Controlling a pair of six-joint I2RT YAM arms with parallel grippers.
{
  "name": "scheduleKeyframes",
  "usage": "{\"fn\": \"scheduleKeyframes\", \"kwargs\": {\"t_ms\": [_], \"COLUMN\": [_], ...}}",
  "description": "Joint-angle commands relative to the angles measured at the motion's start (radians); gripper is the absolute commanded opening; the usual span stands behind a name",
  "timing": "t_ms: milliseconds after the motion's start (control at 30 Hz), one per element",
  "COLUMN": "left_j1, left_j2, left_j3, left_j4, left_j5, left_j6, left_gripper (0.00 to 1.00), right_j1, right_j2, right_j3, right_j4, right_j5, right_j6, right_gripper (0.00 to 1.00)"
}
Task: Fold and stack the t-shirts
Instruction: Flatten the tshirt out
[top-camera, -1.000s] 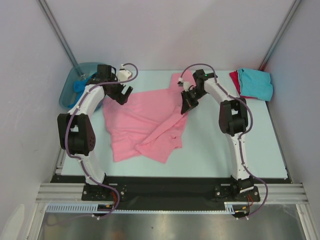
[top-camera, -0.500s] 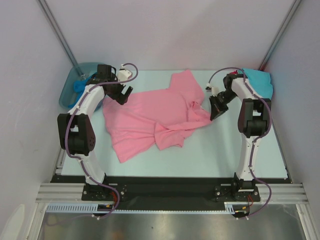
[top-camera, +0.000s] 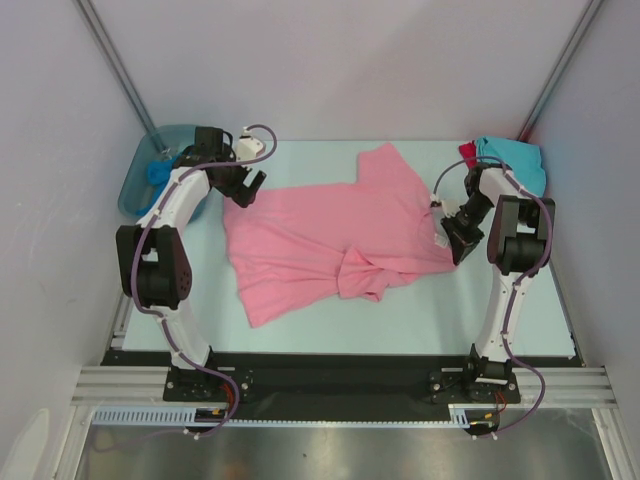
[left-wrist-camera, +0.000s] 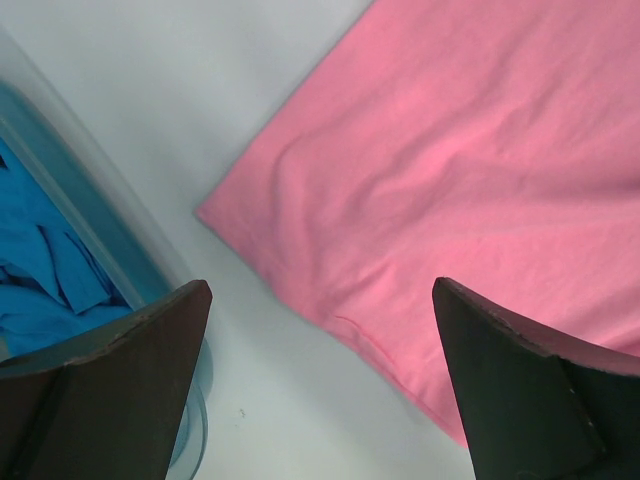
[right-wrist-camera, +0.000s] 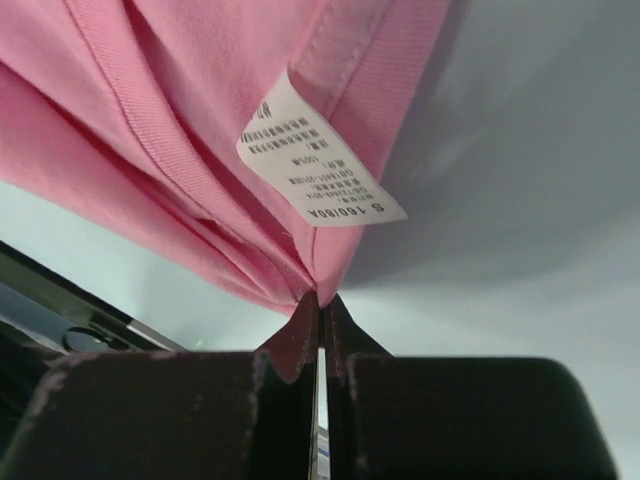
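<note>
The right claw (right-wrist-camera: 319, 300) is clenched on a bunched edge of the pink t-shirt (top-camera: 320, 235), its dark fingertips pressed together on several gathered layers just below a white printed care label (right-wrist-camera: 320, 185) that hangs from a stitched seam. The left claw (left-wrist-camera: 320, 290) is released, its jaws spread wide and grasping nothing, and it hovers over the shirt's left corner where that corner lies flat beside the tub (top-camera: 150, 180). The pink t-shirt lies across the middle of the table (top-camera: 400, 320), mostly flat, with one sleeve pointing to the far side, a rucked knot of folds near its near-right part and the right edge lifted to the claw. It looks like a fine, matte knit. I judge it light, limp and a little stretchy, so it should drape from any grip, drag and wrinkle on the smooth pale table, and bear no pushing. The best holds are probably the hems, seams and corners, where doubled cloth gives a firmer bite, with two holds set well apart to keep an edge straight. Further out, the tub is rounded, translucent grey-blue plastic holding a crumpled blue tee (left-wrist-camera: 40, 260). At the far right corner a folded turquoise tee (top-camera: 515, 160) lies on a red tee (top-camera: 467, 152).
</note>
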Motion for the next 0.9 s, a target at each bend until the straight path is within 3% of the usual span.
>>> {"fn": "scheduleKeyframes", "kwargs": {"t_ms": [0, 167, 533, 633, 667, 867], "left_j1": [-0.008, -0.008, -0.048, -0.080, -0.092, -0.132], "left_j2": [0.003, 0.015, 0.087, 0.132, 0.141, 0.169], "left_j3": [0.049, 0.060, 0.055, 0.065, 0.066, 0.071], "left_j4": [0.009, -0.032, -0.192, -0.210, -0.215, -0.229], "left_j5": [0.030, 0.050, 0.124, 0.087, 0.084, 0.070], "left_j6": [0.033, 0.055, 0.190, 0.207, 0.214, 0.272], "left_gripper": [1.00, 1.00, 1.00, 1.00, 1.00, 1.00], "right_j1": [-0.012, -0.014, 0.009, 0.012, 0.011, -0.015], "right_j2": [-0.026, -0.011, 0.000, 0.017, 0.012, 0.003], "right_j3": [-0.011, -0.031, 0.024, 0.067, 0.088, 0.209], "right_j4": [-0.058, -0.055, -0.044, -0.073, -0.079, -0.082], "right_j5": [0.137, 0.192, 0.158, 0.134, 0.123, 0.039], "right_j6": [-0.070, -0.084, -0.052, -0.042, -0.044, 0.003], "right_gripper": [0.00, 0.00, 0.00, 0.45, 0.54, 0.61]}}
